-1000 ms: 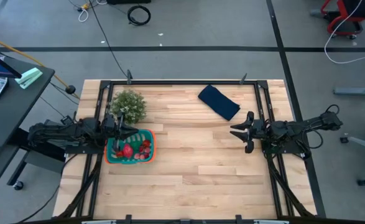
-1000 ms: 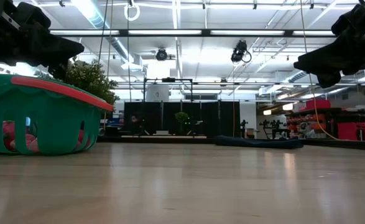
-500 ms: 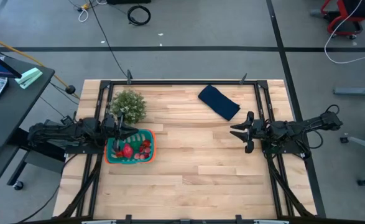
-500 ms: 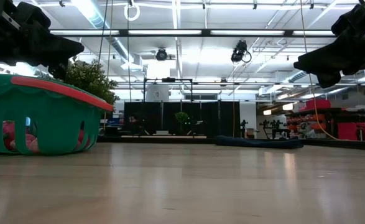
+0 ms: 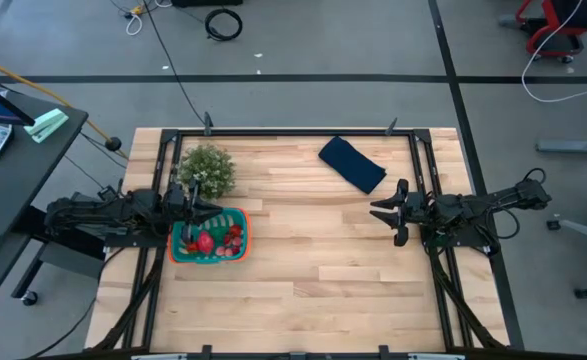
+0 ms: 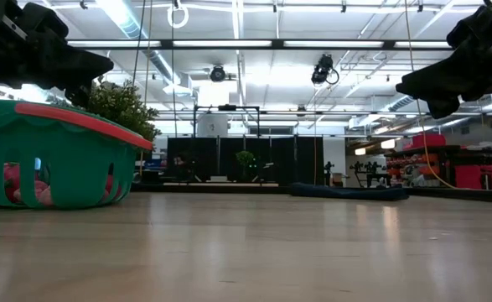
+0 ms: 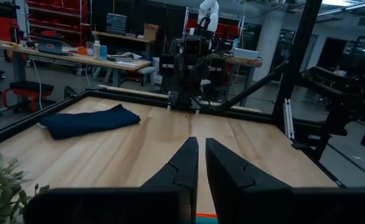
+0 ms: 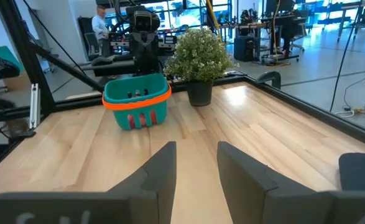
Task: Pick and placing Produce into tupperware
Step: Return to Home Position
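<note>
The teal tupperware with an orange edge stands at the table's left side. The red and pink produce lies inside it and shows through the slots in its wall. My left gripper hangs level just above the container's far rim. Its fingers are shut to a thin slit with nothing between them. At the table's right side my right gripper hangs level and open, pointing across the table at the container, well clear of it.
A bushy grey-green plant in a dark pot stands just beyond the container. A dark blue folded cloth lies at the far right of centre. Bare wood spreads between the two arms, and a black frame rail borders the table.
</note>
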